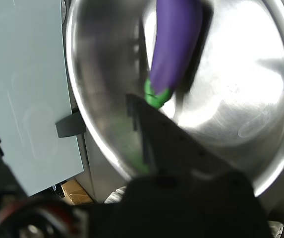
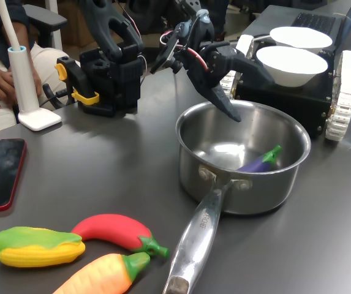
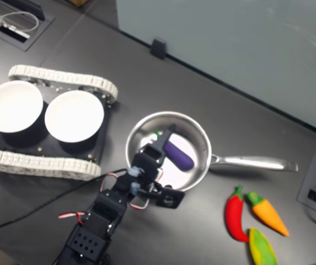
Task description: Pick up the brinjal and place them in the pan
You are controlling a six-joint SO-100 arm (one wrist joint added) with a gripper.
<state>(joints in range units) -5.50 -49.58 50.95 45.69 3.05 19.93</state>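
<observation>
Dark grey table is filling much of the two exterior views, and we are working over the middle of it. Our gripper is hanging above the far rim of the pan, its black fingers pointing down towards the bowl of the pan and gripping nothing; from these pictures we cannot tell how far apart the jaws are standing. In the second exterior view the gripper is showing over the pan near the first exterior view's left rim.

Inside, the brinjal is lying on the steel floor, leaning against the wall on the first exterior view's right, its green stem cap pointing up towards the rim. In the wrist view the brinjal is resting clear of the dark finger, and the pan is shining around it. In the second exterior view the brinjal is sitting near the middle of the pan.

Nearer the camera in the first exterior view, a red toy vegetable, a toy corn and a toy carrot are lying beside the pan's long handle. Two white bowls are sitting on a tracked black vehicle behind the pan.
</observation>
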